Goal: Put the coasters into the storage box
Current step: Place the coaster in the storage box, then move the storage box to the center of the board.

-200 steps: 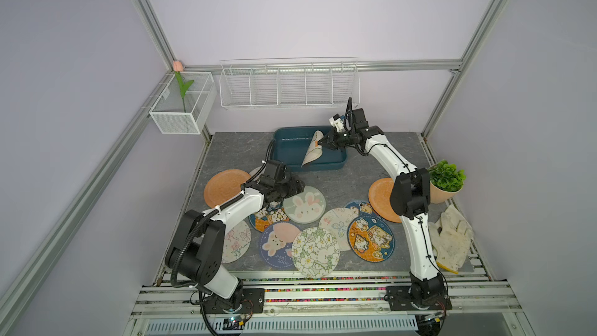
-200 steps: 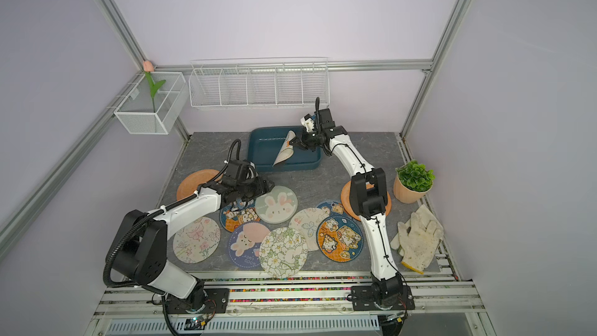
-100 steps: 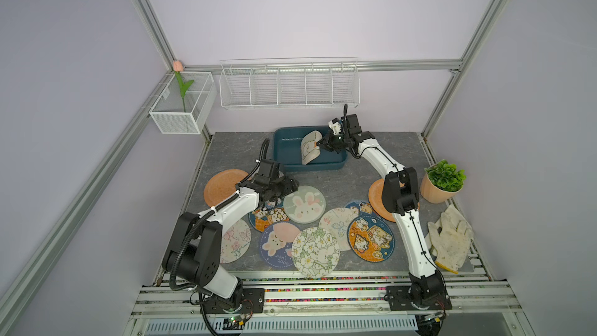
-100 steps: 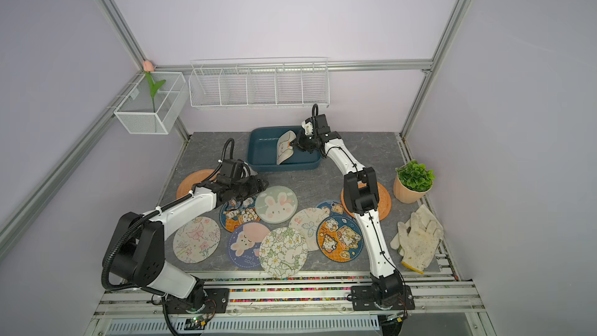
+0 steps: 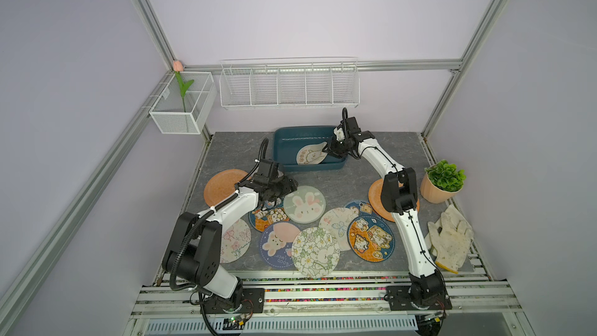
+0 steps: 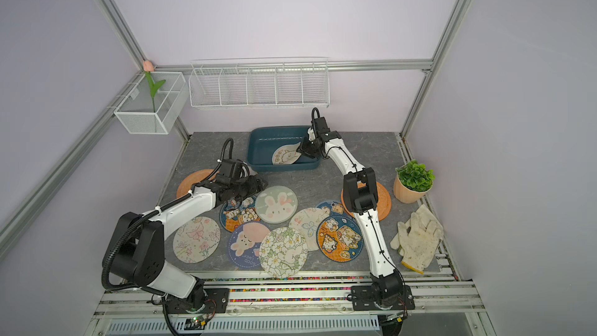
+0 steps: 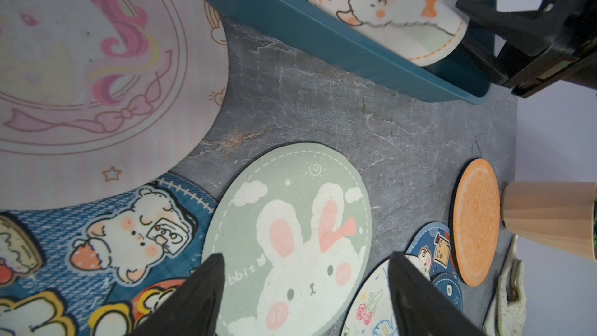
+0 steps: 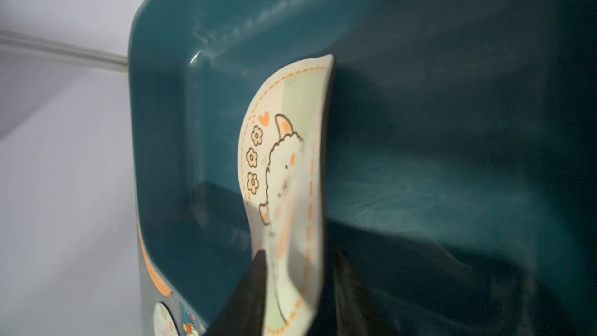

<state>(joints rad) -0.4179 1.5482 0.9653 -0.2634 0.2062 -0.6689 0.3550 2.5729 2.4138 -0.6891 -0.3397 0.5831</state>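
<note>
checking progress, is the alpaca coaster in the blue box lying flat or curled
Curled, not flat: inside the storage box, the alpaca coaster bows, one edge lifted between the right gripper's parted jaws.

Letters "bbit" on the green rabbit coaster (image 7: 290, 237), "GOOD" on the blue bunny coaster (image 6: 245, 247) rim

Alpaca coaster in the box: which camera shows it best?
Left wrist view: the alpaca coaster faces it, print sharp. Right wrist view shows it curled, nearly edge-on. In both top views it is tiny.
</note>
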